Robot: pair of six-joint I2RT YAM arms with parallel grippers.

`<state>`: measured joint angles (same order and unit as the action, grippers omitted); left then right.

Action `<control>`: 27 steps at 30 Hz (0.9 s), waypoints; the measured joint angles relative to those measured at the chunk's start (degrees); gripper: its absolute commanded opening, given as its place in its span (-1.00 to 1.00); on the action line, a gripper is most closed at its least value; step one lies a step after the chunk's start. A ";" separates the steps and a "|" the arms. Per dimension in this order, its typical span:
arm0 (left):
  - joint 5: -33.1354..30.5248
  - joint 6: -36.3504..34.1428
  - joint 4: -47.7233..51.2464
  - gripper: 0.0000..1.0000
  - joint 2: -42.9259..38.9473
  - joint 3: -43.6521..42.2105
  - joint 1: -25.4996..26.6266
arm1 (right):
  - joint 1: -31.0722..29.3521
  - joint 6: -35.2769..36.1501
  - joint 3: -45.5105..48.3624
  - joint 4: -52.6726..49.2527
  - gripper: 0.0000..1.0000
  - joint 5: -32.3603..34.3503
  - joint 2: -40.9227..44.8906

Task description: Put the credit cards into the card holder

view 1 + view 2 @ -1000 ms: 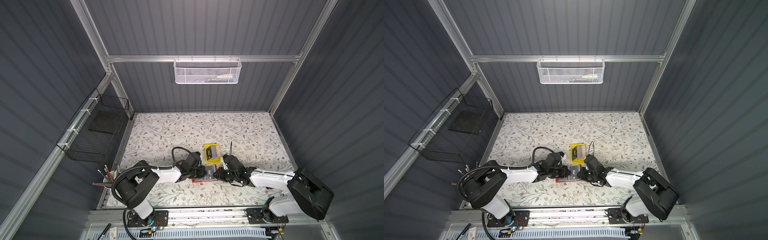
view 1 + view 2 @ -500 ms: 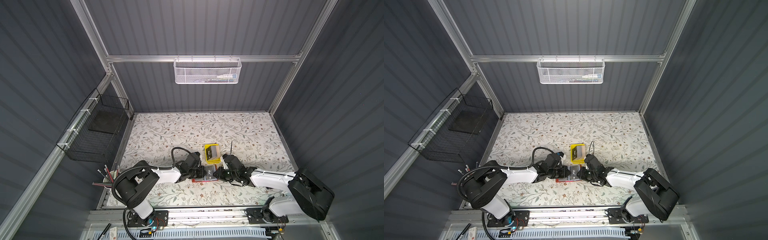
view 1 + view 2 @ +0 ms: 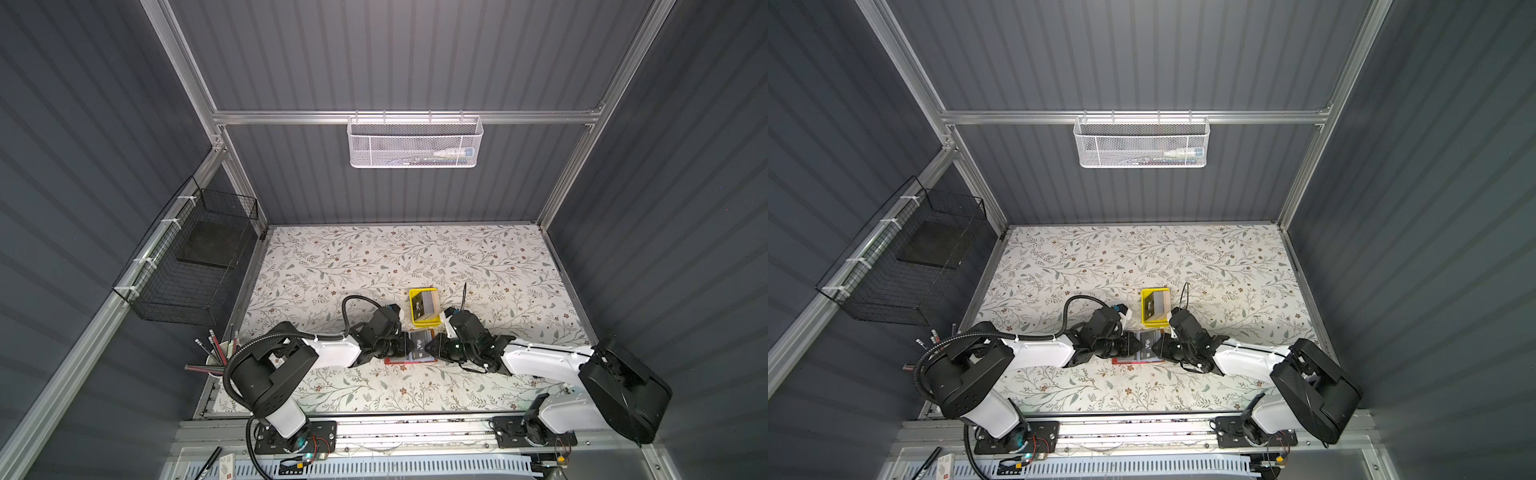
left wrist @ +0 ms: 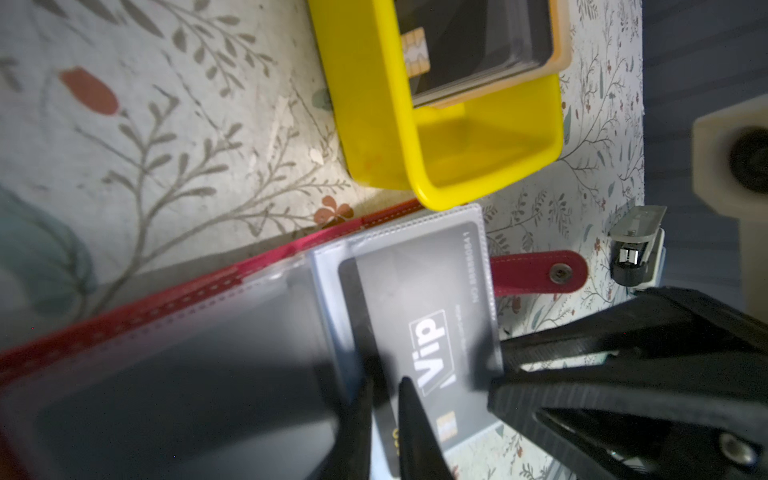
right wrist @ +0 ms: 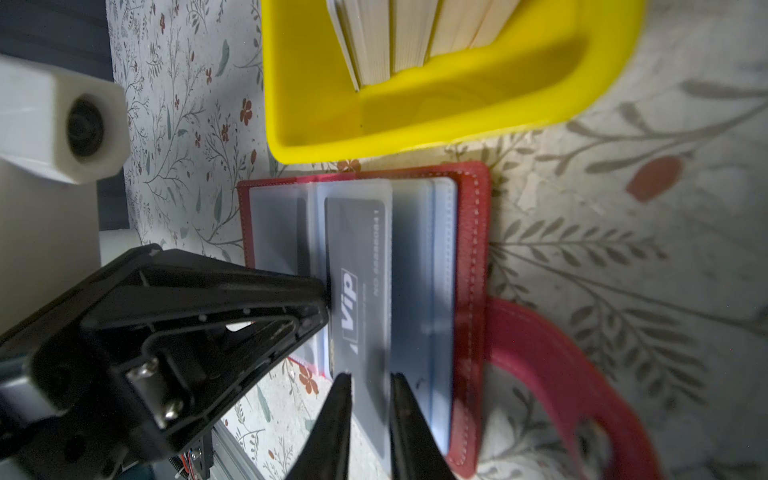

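Note:
The red card holder (image 3: pixel 409 361) (image 3: pixel 1133 362) lies open on the floral mat between both grippers, its clear pockets up and its strap (image 4: pixel 536 272) sticking out. A black "VIP" credit card (image 4: pixel 432 316) (image 5: pixel 357 249) sits partly inside one clear pocket. My left gripper (image 4: pixel 384 415) (image 3: pixel 404 345) is nearly closed, opening at the card's inner edge. The right gripper (image 5: pixel 370 390) (image 3: pixel 430 348) is slightly open around the edge of that clear pocket sleeve. More credit cards (image 3: pixel 426 305) (image 5: pixel 395 41) stand stacked in the yellow tray (image 4: pixel 374 124) just behind the holder.
The yellow tray's rim (image 5: pixel 415 124) almost touches the holder's far edge. A cup of pencils (image 3: pixel 218 357) stands at the mat's front left. A black wire basket (image 3: pixel 195 266) hangs on the left wall, and a white mesh basket (image 3: pixel 415 141) on the back wall.

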<state>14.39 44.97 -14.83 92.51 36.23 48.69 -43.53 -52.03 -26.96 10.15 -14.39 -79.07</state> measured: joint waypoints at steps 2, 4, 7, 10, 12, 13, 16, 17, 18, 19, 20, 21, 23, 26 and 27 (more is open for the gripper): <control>0.35 0.00 0.15 -0.57 -1.27 -0.37 0.00 | -0.24 0.02 -0.02 0.13 -0.56 0.35 0.02; 0.61 0.00 0.33 -0.54 -2.60 -0.37 0.00 | -0.42 0.20 -0.04 0.11 -0.54 0.72 0.02; 0.61 0.02 0.39 -0.51 -5.01 -0.48 -0.02 | -0.44 0.94 -0.04 -0.07 -0.52 1.11 0.20; 0.63 0.15 0.20 -0.50 -7.34 -1.31 -0.17 | -0.44 1.77 -0.20 -0.94 -0.48 1.40 1.05; 0.66 0.31 0.17 -0.50 -8.59 -1.97 -0.76 | -0.50 2.34 -0.61 -1.64 -0.47 1.60 1.57; 0.72 0.48 0.17 -0.50 -8.98 -2.23 -0.94 | -0.59 2.60 -0.85 -1.90 -0.47 1.62 1.79; 1.25 0.72 0.20 -0.49 -10.36 -3.37 -2.32 | -1.14 3.21 -1.81 -2.08 -0.46 1.75 2.25; 1.46 0.79 0.17 -0.49 -10.88 -3.69 -2.99 | -1.36 3.34 -2.12 -2.08 -0.46 1.75 2.34; 1.70 0.90 0.17 -0.49 -11.43 -4.02 -3.72 | -1.55 3.48 -2.43 -2.08 -0.45 1.75 2.38; 1.97 0.94 0.17 -0.48 -11.96 -4.24 -4.46 | -1.73 3.54 -2.75 -2.12 -0.46 1.75 2.36; 2.23 0.98 0.07 -0.48 -12.57 -4.52 -5.33 | -2.01 3.63 -3.13 -2.14 -0.45 1.77 2.36; 2.43 1.11 0.02 -0.47 -13.18 -4.81 -6.19 | -2.25 3.65 -3.54 -2.19 -0.43 1.79 2.32; 3.30 1.11 0.13 -0.47 -14.36 -5.22 -7.69 | -2.82 3.69 -4.66 -2.56 -0.41 1.95 1.88; 3.87 1.07 0.66 -0.47 -16.06 -5.33 -9.20 | -3.93 3.69 -6.69 -3.06 -0.36 2.23 0.48; 4.00 1.07 0.70 -0.47 -16.57 -5.35 -9.38 | -4.37 3.67 -7.50 -3.32 -0.33 2.38 -0.13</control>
<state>18.39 46.04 -14.13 75.94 30.87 39.31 -47.90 -48.36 -34.46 6.83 -12.01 -79.20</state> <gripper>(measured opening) 0.265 0.316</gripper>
